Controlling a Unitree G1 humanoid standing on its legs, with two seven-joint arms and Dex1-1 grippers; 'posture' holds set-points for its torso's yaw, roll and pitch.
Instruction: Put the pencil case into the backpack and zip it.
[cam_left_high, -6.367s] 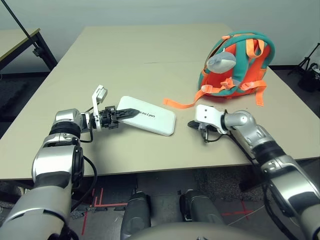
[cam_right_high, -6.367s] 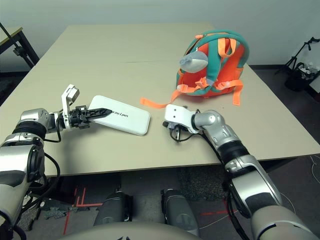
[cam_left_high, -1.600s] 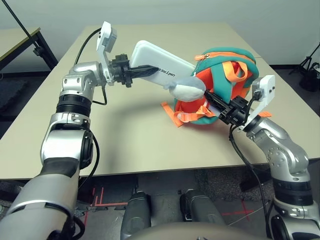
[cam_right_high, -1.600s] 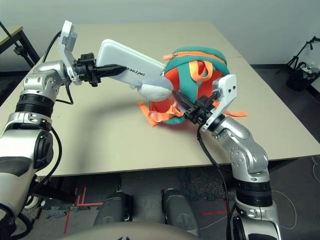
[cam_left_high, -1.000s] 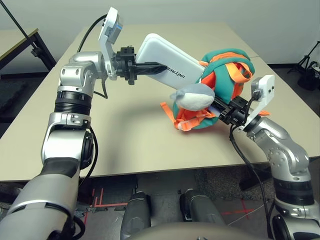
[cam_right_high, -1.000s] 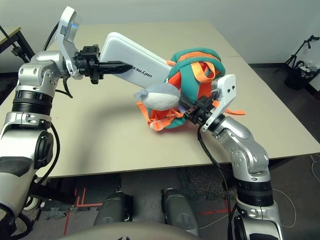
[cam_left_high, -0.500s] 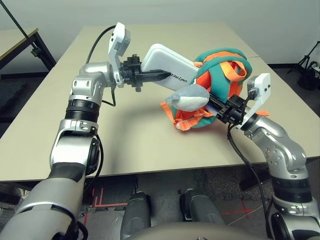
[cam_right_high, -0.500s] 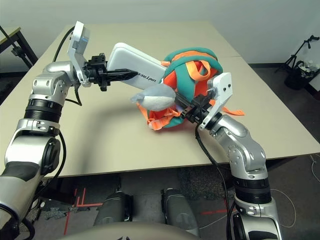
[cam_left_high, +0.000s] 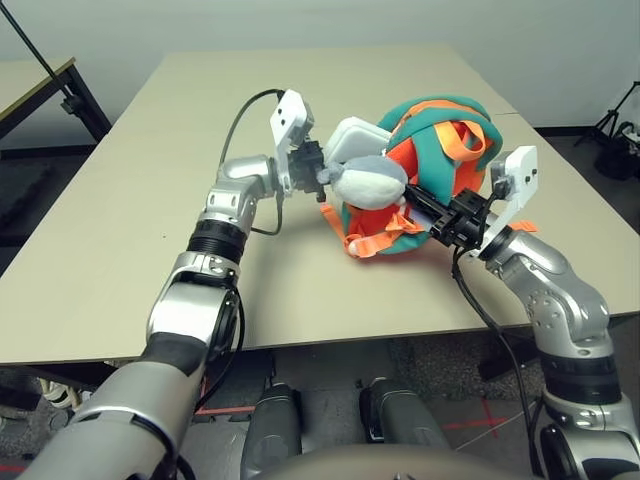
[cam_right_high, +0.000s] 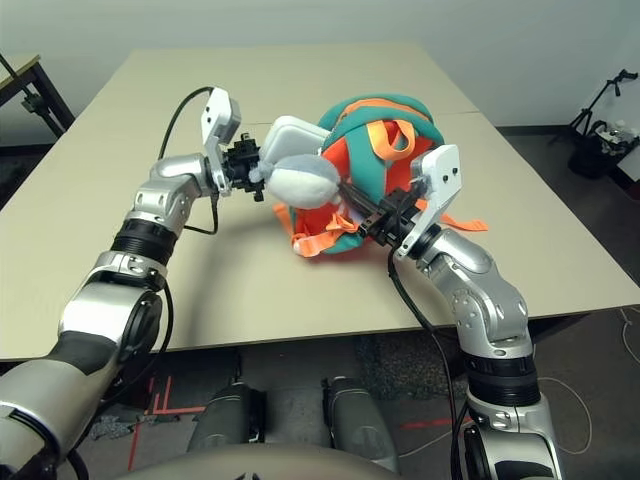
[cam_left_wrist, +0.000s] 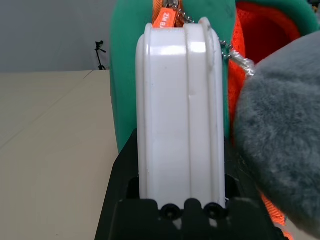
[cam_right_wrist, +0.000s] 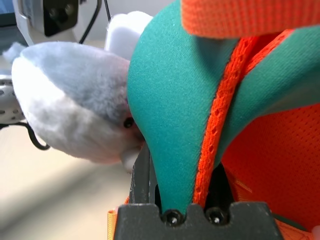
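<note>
White pencil case (cam_left_wrist: 170, 110), gripped by the left gripper (cam_left_wrist: 181, 165), looks partly inside the backpack (cam_left_high: 435, 150), whose teal edge the right gripper (cam_right_wrist: 187, 185) pinches; pushing it home and zipping remain

Glossy plastic-looking pencil case (cam_left_wrist: 175, 115), matt cloth backpack (cam_right_wrist: 170, 90), fuzzy grey plush (cam_left_wrist: 285, 125).

Seemingly set in a robotics lab: silver robot arms reaching over a bare-topped worktop (cam_left_high: 250, 80), plain grey wall (cam_left_high: 340, 22) beyond the claws, tripod (cam_right_high: 600, 110) off past the right claw (cam_right_high: 388, 218), red tape (cam_right_high: 170, 410) on dark floor nearer than both claws.
</note>
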